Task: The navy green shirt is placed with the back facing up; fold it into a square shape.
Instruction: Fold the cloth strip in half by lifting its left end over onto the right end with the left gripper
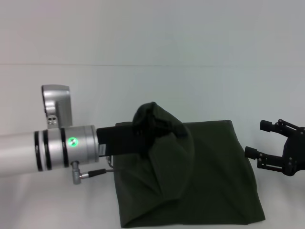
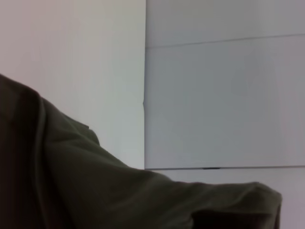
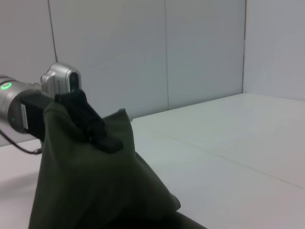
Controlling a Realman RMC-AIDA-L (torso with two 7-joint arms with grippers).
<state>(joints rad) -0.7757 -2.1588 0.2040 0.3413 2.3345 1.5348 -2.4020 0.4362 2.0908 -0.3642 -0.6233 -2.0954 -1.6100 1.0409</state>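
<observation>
The navy green shirt [image 1: 214,181] lies on the white table [image 1: 190,90], partly folded. My left gripper [image 1: 143,125] reaches in from the left and is shut on a bunch of the shirt's fabric, lifting it in a hump above the rest. The fabric drapes over the gripper and hides most of it in the head view. The right wrist view shows its black fingers [image 3: 93,126] with the shirt [image 3: 95,191] hanging from them. The left wrist view shows lifted shirt cloth [image 2: 95,191]. My right gripper [image 1: 255,139] is open and empty, just beside the shirt's right edge.
The shirt's near edge lies close to the table's front edge. A white wall [image 1: 152,28] stands behind the table. A thin cable [image 1: 97,172] hangs at the left wrist.
</observation>
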